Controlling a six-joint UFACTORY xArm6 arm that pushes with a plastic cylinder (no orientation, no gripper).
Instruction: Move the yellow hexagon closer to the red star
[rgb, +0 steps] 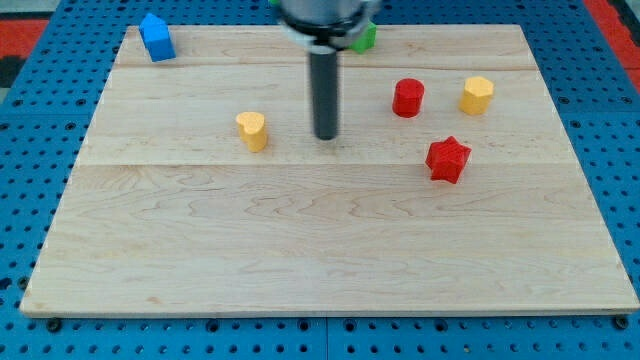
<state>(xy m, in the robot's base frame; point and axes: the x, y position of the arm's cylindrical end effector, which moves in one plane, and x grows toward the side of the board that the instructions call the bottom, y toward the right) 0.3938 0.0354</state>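
Sitting right of my tip (326, 136) (well apart), yellow hexagon (477, 95)

One camera only, looking down at a slant from beyond the view's bottom edge toward the top. It stands close enough that the pale wooden desk (300, 250) fills nearly the whole frame, all four edges showing, with blue perforated flooring (40, 330) around it. The dark rod's upper mount (320, 15) is cut off at the top, probably just under the lens line.
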